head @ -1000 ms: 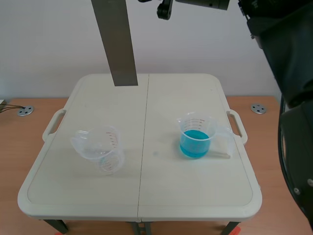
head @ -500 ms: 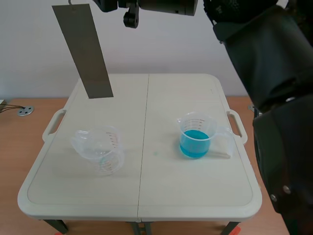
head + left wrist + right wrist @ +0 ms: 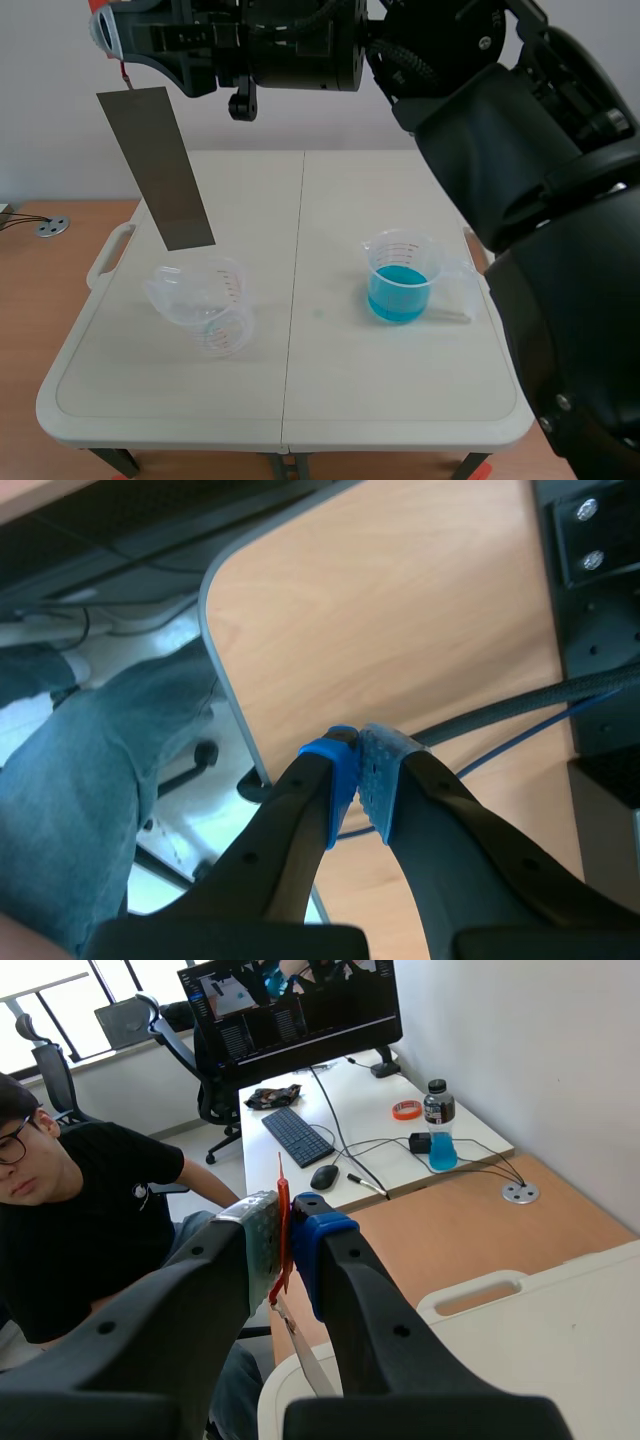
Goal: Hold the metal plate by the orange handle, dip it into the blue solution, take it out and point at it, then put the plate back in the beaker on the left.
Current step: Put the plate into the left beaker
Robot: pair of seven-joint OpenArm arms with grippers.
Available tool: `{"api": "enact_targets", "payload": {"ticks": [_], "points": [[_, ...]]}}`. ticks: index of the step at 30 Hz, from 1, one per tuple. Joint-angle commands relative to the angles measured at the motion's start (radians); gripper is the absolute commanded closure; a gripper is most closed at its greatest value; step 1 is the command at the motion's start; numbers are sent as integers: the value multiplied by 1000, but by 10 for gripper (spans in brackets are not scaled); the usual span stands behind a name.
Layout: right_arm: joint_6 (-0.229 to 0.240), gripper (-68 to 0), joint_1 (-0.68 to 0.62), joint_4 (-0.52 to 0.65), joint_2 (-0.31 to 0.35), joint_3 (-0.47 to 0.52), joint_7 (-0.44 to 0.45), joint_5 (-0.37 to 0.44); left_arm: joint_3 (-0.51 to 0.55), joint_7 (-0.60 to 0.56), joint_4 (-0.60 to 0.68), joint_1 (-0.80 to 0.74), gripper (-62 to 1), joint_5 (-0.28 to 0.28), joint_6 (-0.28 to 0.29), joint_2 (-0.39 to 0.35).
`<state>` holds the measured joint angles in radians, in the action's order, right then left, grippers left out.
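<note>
The metal plate (image 3: 157, 168) hangs in the air over the table's left half, tilted, its lower end just above the empty left beaker (image 3: 205, 303) and not in it. Its thin orange handle (image 3: 281, 1175) is pinched between the 2 pads of the right gripper (image 3: 285, 1230), which is clenched on it high up, the arm stretching across from the right.

The second beaker (image 3: 400, 280) stands on the right half of the white folding table (image 3: 300, 400), well apart from the first, and holds the blue solution. Both carry printed measuring scales in red, too small to read.

The left gripper (image 3: 360, 765) is off the table, its 2 pads pressed together on nothing, over a wooden desktop (image 3: 400, 610) and a jeans-clad leg (image 3: 90, 780).

Behind the right gripper a person in a black shirt (image 3: 90, 1220) sits by a desk with a keyboard (image 3: 298, 1137), a mouse (image 3: 324, 1176), an orange tape roll (image 3: 405, 1110) and a bottle of blue drink (image 3: 437, 1125); I can't make out its label.
</note>
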<state>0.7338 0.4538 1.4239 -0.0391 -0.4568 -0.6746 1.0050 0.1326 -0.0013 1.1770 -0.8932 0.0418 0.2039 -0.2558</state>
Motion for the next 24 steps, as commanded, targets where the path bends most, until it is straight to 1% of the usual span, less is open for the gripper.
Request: {"api": "enact_targets", "payload": {"ticks": [1,6,14,24], "points": [[12,-15,26,-6,-6,-3,27,11,-2,-28,15,-33,-19,-3,6,-8],[12,-15,26,-48,-6,-5,46,11,-8,-50,14,-39,-19,8,6,-8],[12,-15,26,-103,-6,-32,65,11,-9,-58,14,-5,-19,8,1,-14],[12,-15,26,-172,-6,-43,147,-27,-9,-81,15,32,-19,8,1,-14]]}}
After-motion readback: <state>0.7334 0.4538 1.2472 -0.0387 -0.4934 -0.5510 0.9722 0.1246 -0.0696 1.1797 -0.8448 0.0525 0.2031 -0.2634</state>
